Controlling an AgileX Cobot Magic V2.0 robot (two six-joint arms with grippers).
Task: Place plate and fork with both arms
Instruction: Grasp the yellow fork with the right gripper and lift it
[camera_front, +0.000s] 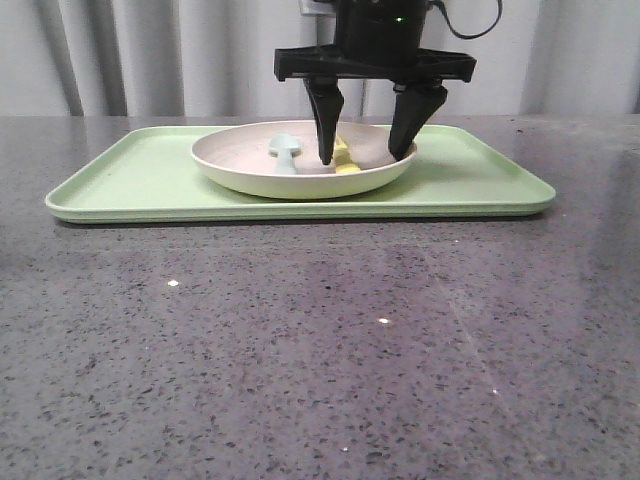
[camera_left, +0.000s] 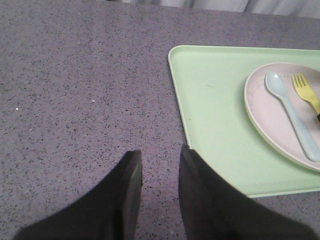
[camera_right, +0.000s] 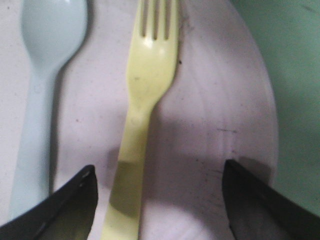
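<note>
Centrally in the front view, the right gripper (camera_front: 366, 157) hangs with jaws wide over the plate (camera_front: 240, 172) on the green tray (camera_front: 130, 180), straddling the yellow fork (camera_right: 142, 120) beside a pale blue spoon (camera_right: 42, 75). Left gripper (camera_left: 160, 165), jaws narrowly parted, holds nothing above the tabletop (camera_left: 75, 75).

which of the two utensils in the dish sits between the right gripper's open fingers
The bright-yellow plastic fork: its handle runs between the right gripper's spread fingers. The pale blue-grey spoon lies beside it in the cream-pink round plate, outside one finger.
</note>
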